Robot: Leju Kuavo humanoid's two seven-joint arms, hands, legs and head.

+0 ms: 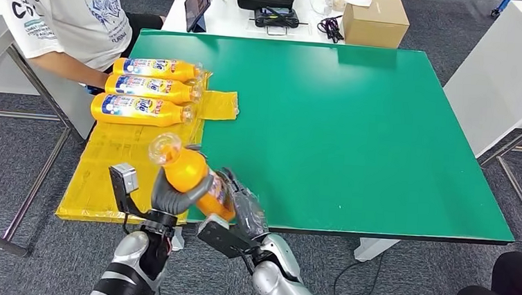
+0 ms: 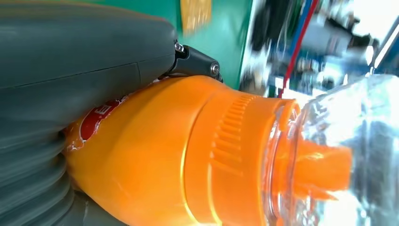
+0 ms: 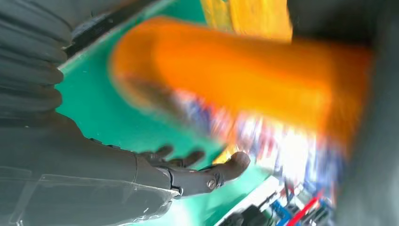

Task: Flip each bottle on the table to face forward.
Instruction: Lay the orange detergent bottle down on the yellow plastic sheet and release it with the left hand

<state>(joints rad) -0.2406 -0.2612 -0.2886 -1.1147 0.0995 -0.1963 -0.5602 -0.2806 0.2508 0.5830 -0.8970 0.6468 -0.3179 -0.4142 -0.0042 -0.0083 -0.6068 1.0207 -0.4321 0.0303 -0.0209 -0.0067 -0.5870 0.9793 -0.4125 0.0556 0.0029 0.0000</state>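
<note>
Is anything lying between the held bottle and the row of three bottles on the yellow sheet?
Nothing visible. The left robot hand holds the bottle above bare yellow sheet, which runs clear to the row.

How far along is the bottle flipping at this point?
Done, apparently: three bottles lie side by side on the yellow sheet, labels up. In hand: the left hand grips a fourth bottle above the table's near edge; the right hand sits beside it, grip unclear. Left: setting this one down; I see no other bottles waiting.
</note>
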